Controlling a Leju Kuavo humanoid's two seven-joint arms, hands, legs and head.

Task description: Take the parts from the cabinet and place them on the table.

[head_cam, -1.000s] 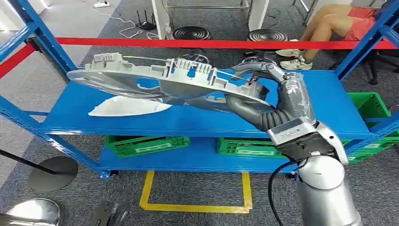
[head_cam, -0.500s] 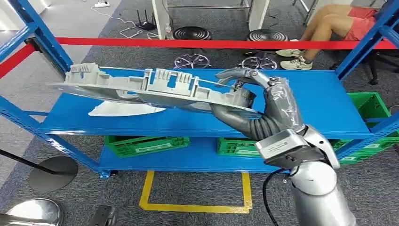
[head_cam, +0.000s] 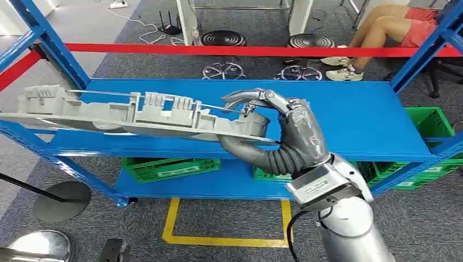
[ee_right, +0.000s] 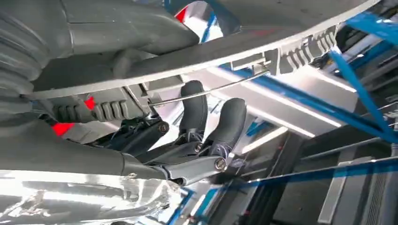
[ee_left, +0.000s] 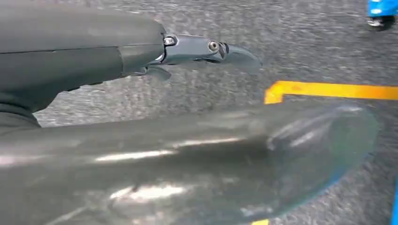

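My right hand (head_cam: 284, 134) grips a long grey plastic part (head_cam: 136, 112) by its right end. The part hangs nearly level in front of the blue cabinet shelf (head_cam: 355, 117) and reaches past the picture's left edge. A sliver of a white part (head_cam: 117, 132) on the shelf peeks out beneath it. In the right wrist view, dark fingers (ee_right: 211, 122) curl over the part's ribbed rim (ee_right: 281, 54). My left hand (ee_left: 206, 47) hangs over the grey floor with its fingers stretched out and holds nothing.
Green crates (head_cam: 169, 166) stand on the cabinet's lower shelf. A red beam (head_cam: 245, 50) crosses above the upper shelf, with blue uprights (head_cam: 49, 43) at both sides. A person's legs (head_cam: 387, 24) are behind the cabinet at right. Yellow tape (head_cam: 224, 240) marks the floor.
My right hand has carried the grey part to the left and drawn it back from the shelf toward me; the part's left end now passes the picture's left edge.
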